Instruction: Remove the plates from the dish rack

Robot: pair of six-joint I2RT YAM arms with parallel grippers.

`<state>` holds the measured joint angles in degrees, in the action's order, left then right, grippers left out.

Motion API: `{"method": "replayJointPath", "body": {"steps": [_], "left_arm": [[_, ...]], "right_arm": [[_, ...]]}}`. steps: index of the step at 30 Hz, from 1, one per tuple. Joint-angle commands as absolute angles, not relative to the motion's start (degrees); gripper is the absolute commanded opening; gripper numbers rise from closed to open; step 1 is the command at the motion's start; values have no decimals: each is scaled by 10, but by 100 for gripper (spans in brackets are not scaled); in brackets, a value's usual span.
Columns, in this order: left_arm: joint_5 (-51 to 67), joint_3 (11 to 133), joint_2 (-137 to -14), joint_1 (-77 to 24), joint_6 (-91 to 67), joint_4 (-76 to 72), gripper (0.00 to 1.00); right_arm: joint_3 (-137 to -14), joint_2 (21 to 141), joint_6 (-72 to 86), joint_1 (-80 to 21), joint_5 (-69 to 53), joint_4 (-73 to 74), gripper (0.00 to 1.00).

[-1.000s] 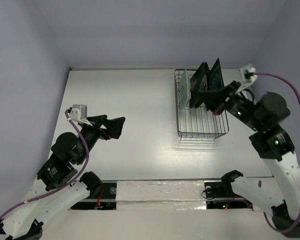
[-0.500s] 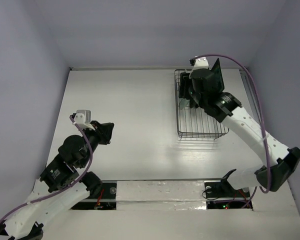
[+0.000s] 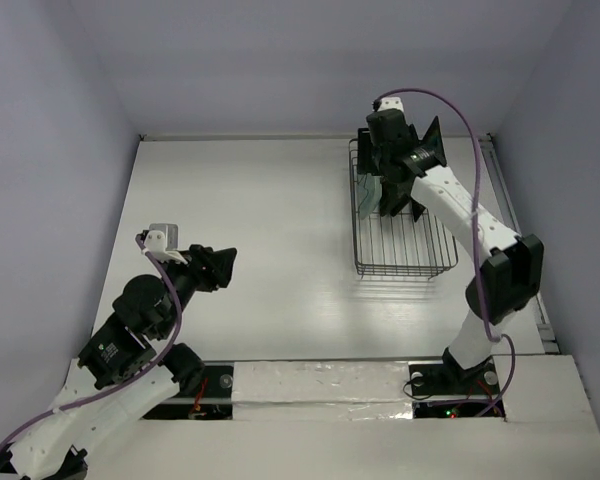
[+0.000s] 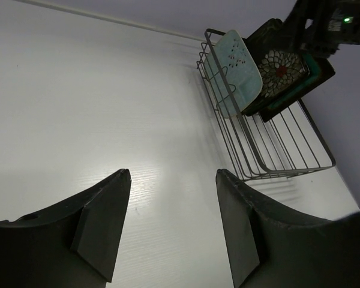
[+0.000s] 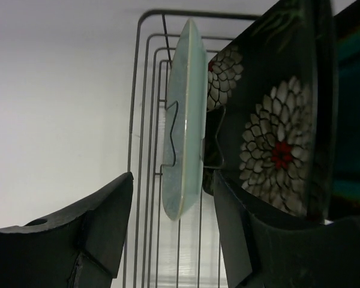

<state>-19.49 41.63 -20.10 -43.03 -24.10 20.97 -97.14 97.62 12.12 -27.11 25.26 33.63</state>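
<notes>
Right claw point(image 5: 173, 177) spread wide, gripping nothing, poised over the far end of the rack point(image 5: 145, 90) at the far right of the bench point(image 3: 270, 200). Straight ahead of the gap between its two dark fingers point(image 5: 102, 222): the thin edge of the mint plate point(image 5: 183, 120). Upright in the leftmost slot, faces turned left and right, long edge running near to far. In line with the gap, so probably a straight advance and a squeeze across the thickness. Unclear whether already between the fingertips or just beyond them. Just right of it, the flower plate point(image 5: 270, 132), leaning; further right, the teal plate point(image 5: 354, 90). All three in the rack, none unloaded yet. Left claw point(image 4: 172, 174) also spread and bare, well apart over the near left bench; right arm by far the nearer.
</notes>
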Motion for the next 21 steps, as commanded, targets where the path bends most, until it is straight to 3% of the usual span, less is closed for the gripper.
{"method": "replayJointPath", "body": {"steps": [1, 13, 16, 17, 20, 21], "left_arm": [[-186, 412, -205, -429, -238, 185, 56], [-183, 411, -199, -429, -235, 184, 58], [-182, 411, -197, -429, -236, 183, 59], [-183, 411, -196, -429, -236, 183, 59], [-183, 410, -194, -429, -236, 183, 59], [-183, 410, -194, -429, -236, 182, 59]], "right_arm": [[-1016, 1015, 105, -246, 215, 358, 61], [-1090, 1160, 90, -236, 244, 396, 58], [-1106, 1185, 85, -236, 249, 403, 49], [-1111, 1189, 84, -236, 250, 406, 39], [-1120, 1194, 76, -236, 270, 410, 30], [-1121, 1194, 75, -236, 277, 412, 22]]}}
